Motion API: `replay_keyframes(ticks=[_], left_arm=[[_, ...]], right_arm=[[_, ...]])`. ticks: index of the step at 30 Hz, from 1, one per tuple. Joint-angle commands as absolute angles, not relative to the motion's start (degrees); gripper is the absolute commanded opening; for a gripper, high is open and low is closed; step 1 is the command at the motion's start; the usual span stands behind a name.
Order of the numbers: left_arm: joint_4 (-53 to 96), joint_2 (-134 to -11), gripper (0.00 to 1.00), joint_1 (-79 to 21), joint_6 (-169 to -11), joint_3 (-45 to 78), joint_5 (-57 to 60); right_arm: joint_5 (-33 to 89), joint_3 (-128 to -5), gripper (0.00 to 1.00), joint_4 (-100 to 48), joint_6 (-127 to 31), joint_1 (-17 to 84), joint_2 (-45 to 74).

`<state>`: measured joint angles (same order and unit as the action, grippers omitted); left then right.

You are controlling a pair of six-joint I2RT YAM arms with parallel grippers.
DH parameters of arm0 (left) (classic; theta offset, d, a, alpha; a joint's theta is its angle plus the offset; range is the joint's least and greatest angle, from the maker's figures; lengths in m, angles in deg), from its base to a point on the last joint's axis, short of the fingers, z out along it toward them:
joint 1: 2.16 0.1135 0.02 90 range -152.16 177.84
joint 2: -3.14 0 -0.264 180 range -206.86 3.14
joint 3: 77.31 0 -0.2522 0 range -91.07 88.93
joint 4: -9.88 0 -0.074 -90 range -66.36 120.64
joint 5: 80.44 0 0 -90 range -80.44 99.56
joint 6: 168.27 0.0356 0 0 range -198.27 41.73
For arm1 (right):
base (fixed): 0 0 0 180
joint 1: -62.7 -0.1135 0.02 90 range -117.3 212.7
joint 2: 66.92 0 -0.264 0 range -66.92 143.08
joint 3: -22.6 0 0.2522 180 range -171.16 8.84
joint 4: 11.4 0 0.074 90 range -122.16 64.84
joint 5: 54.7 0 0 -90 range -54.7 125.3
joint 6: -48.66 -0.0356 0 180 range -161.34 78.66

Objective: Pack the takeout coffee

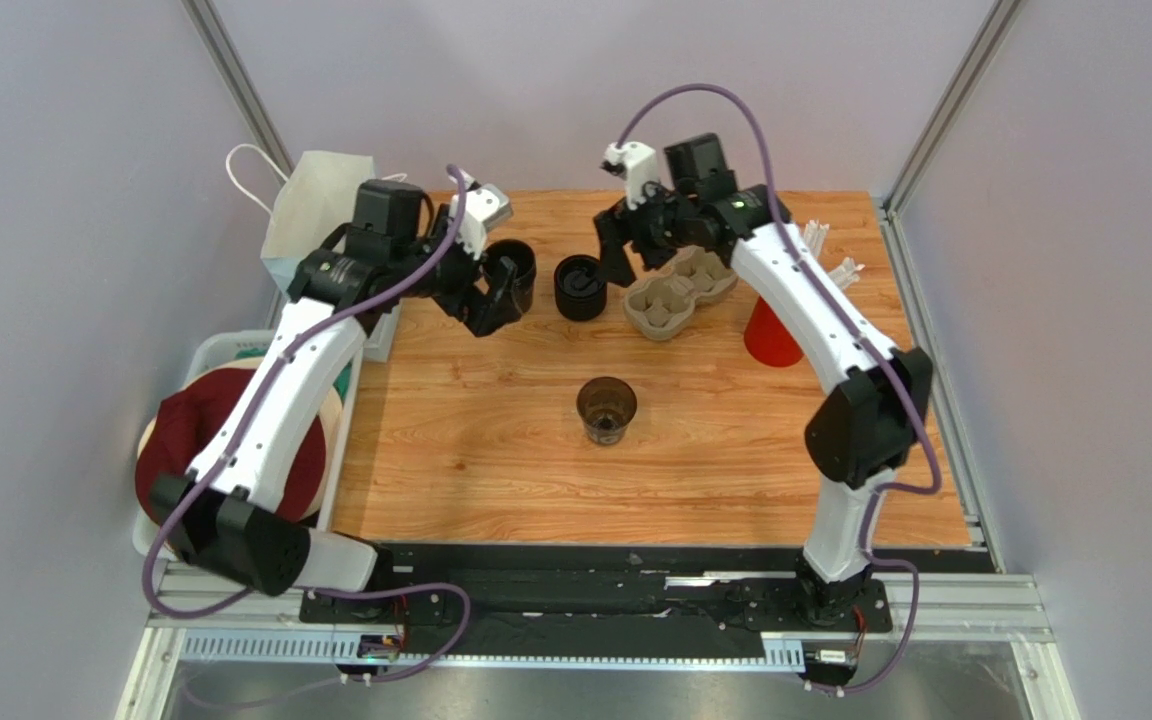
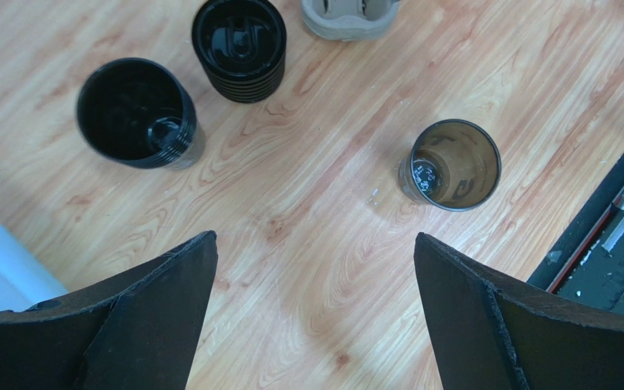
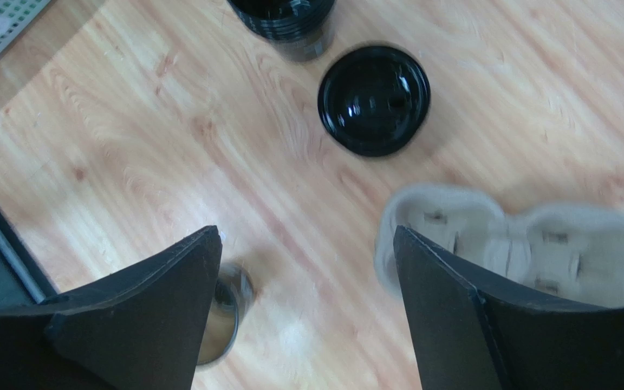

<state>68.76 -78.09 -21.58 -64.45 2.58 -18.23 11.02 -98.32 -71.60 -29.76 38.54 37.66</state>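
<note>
The takeout coffee cup (image 1: pixel 606 408), see-through and smoky brown, stands upright with an open mouth at the middle of the wooden table; it also shows in the left wrist view (image 2: pixel 456 165) and, half hidden behind a finger, in the right wrist view (image 3: pixel 227 313). My left gripper (image 1: pixel 495 296) (image 2: pixel 315 240) hangs open and empty beside a taller black cup (image 1: pixel 510 272) (image 2: pixel 138 114). My right gripper (image 1: pixel 615 251) (image 3: pixel 307 236) is open and empty above the table, between a stack of black lids (image 1: pixel 581 285) (image 3: pixel 374 99) and the carrier.
A grey pulp cup carrier (image 1: pixel 680 293) (image 3: pixel 527 244) lies right of the lids. A red cone-shaped cup (image 1: pixel 770 333) stands further right. A white paper bag (image 1: pixel 319 203) stands at the back left. A basket (image 1: pixel 214 353) with a dark red cap sits off the table's left edge.
</note>
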Motion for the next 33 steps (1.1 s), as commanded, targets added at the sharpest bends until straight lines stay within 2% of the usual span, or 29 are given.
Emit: replay_keyframes(ticks=[1,5,8,14,16,33], left_arm=[[71.6,-69.9,0.99,-19.7,-62.0,4.4,-19.4],[73.6,-65.0,0.99,-18.2,-60.7,5.3,-15.4],[73.1,-62.2,0.99,-16.4,-60.7,6.9,-12.2],[72.2,-58.3,0.99,-14.1,-60.8,10.1,-6.6],[71.5,-57.6,0.99,-13.2,-60.9,11.1,-6.5],[70.7,-55.7,0.99,-10.5,-61.7,12.8,-8.6]], right_arm=[[18.0,-109.1,0.8,-74.2,-25.8,33.5,47.2],[21.1,-118.0,0.73,-75.3,-25.0,31.7,57.0],[20.2,-119.1,0.66,-75.5,-24.3,31.1,59.5],[23.1,-112.1,0.61,-72.8,-18.7,28.3,58.2],[24.0,-110.1,0.56,-71.0,-18.7,27.6,58.2],[26.5,-110.0,0.57,-64.9,-17.3,27.2,59.1]])
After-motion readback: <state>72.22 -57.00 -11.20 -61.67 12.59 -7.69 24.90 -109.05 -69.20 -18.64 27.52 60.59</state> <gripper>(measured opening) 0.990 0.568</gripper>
